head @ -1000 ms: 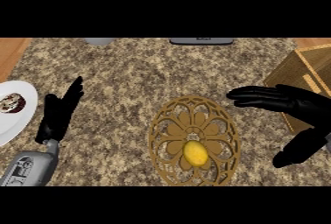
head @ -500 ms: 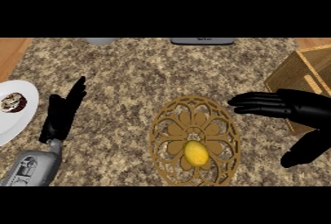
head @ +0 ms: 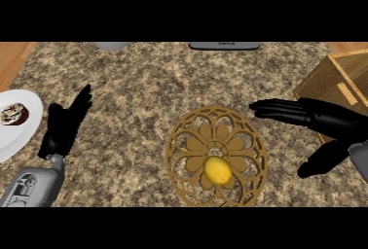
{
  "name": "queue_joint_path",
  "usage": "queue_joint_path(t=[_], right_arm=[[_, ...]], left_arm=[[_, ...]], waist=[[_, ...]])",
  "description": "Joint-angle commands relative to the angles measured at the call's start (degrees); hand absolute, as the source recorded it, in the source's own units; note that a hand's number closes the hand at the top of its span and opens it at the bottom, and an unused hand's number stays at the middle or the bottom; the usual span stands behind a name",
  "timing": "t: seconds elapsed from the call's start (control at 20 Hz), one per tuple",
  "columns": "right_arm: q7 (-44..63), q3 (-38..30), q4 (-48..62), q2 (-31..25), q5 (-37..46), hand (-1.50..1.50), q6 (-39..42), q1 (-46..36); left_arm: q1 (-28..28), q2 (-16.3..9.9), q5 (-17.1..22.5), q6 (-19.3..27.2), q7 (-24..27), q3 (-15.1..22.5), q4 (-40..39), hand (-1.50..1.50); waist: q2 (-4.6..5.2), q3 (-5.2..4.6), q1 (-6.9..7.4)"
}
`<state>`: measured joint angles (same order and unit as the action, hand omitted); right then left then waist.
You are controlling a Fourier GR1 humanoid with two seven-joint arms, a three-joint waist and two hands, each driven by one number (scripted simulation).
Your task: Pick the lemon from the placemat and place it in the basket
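Head view: the lemon (head: 217, 169) lies on the placemat (head: 188, 146), a round gold cut-out mat on the speckled surface (head: 144, 78), and sits in the mat's lower half, toward the robot. Nothing touches the fruit, so the pick is not yet made.

Right of the lemon and well apart from it, the right hand (head: 323, 119) hangs over the surface with fingers stretched straight toward the mat's upper right edge and the thumb dropped below; it is released and holds nothing. That spread of fingers and thumb reads as a pose made ready to close around the fruit, though the hand would have to come down and toward the robot to reach it.

Beyond that hand, farther right of the lemon, the wooden basket (head: 338, 80) shows only its corner at the frame's edge; it is the nearer side for the right arm, which likely explains why this arm works.

Left of the lemon, well clear of the mat, the left hand (head: 63, 129) rests released, fingers straight and pointing away from the robot. Just past it lies a white plate (head: 28, 129) with a small dark food item on it
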<state>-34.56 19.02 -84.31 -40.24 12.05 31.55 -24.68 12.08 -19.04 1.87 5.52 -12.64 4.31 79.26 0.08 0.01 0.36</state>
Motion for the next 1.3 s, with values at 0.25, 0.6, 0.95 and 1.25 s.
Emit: queue_joint_path(t=[0.25,0.6,0.95,1.25], right_arm=[[-3.5,2.49,4.0,6.6,5.2,-1.5,1.6,0.01],[-4.76,6.52,8.87,13.08,12.17,-1.5,-2.46,-0.21],[-7.62,4.67,14.22,18.22,16.49,-1.5,-5.16,-0.41],[-5.93,4.61,12.69,20.52,18.18,-1.5,-2.89,0.06]], left_arm=[[-0.5,-0.16,-0.37,-3.18,4.03,-3.17,-3.84,0.0],[0.86,2.96,-3.63,-1.41,0.19,-1.51,-1.28,0.0],[0.56,3.59,-4.4,-2.2,0.1,-3.63,-0.05,0.0],[0.58,3.74,-4.64,-4.45,3.82,-5.45,-3.92,0.0]], waist=[[0.03,-0.02,-0.08],[-0.01,-0.01,-0.1],[-0.06,0.0,-0.05],[-0.07,-0.02,-0.19]])
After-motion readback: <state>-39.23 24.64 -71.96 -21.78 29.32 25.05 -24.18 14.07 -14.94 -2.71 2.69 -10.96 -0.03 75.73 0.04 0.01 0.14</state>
